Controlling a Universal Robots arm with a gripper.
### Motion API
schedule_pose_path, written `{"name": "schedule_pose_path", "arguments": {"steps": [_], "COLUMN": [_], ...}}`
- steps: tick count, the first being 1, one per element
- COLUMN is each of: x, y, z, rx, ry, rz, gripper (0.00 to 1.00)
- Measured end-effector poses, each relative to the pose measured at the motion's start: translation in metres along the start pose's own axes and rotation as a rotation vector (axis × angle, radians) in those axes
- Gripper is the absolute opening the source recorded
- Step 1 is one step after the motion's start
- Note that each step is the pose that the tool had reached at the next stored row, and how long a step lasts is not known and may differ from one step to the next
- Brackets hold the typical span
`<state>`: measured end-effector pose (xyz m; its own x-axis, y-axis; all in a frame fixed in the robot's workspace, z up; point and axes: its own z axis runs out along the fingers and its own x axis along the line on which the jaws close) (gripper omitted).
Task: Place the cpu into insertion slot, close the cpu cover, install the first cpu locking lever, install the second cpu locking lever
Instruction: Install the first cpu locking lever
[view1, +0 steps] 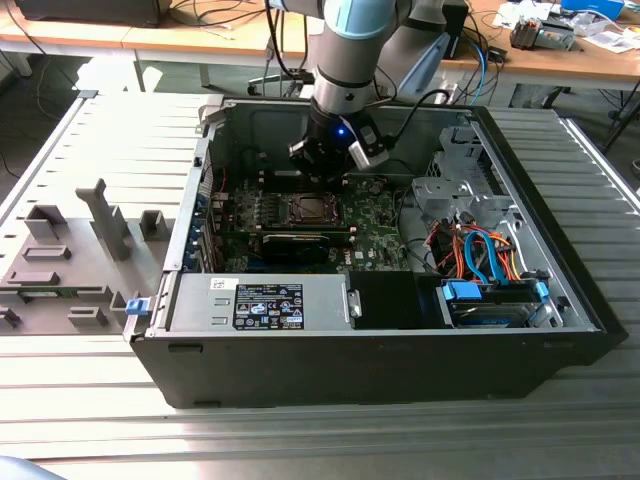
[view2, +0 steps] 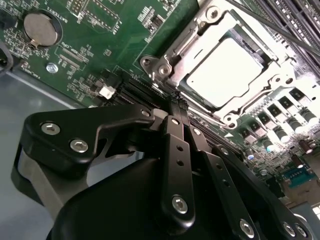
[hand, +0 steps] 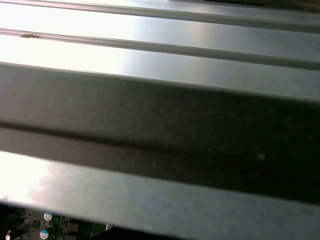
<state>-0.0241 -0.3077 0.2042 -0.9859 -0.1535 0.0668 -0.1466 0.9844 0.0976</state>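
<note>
End effector (view2: 176, 100), clenched and empty, hovers near the cpu (view2: 231, 72) seated under the cpu cover (view2: 220, 27), at its one o'clock in the exterior view.

Ribbed grey metal worktop (view1: 90, 400) under even light; wooden desks (view1: 120, 35) behind it, strewn with cables (view1: 215, 12).

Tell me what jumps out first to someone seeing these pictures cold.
The open computer case lying on its side, with the robot arm reaching down into it, draws the eye in the exterior view. In the second wrist view, the cpu sits bright and silver in the insertion slot, with the cpu cover closed around it. The gripper, jaws together, points at the cover's edge.
</note>
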Motion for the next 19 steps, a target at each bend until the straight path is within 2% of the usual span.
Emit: {"name": "schedule_pose_path", "arguments": {"steps": [2, 6, 11, 17, 19], "x": [-0.0028, -0.0053, -0.0055, -0.0069, -0.0069], "y": [-0.0006, -0.0013, -0.0030, -0.0037, -0.0034], "z": [0.0005, 0.0012, 0.0017, 0.0018, 0.0003], "rx": [-0.0001, -0.0008, -0.0022, -0.0008, -0.0015], "ry": [0.0026, 0.0032, 0.0020, 0.0035, 0.0027], "rz": [0.000, 0.000, 0.000, 0.001, 0.000], "gripper": [0.11, 0.11, 0.11, 0.11, 0.11]}}
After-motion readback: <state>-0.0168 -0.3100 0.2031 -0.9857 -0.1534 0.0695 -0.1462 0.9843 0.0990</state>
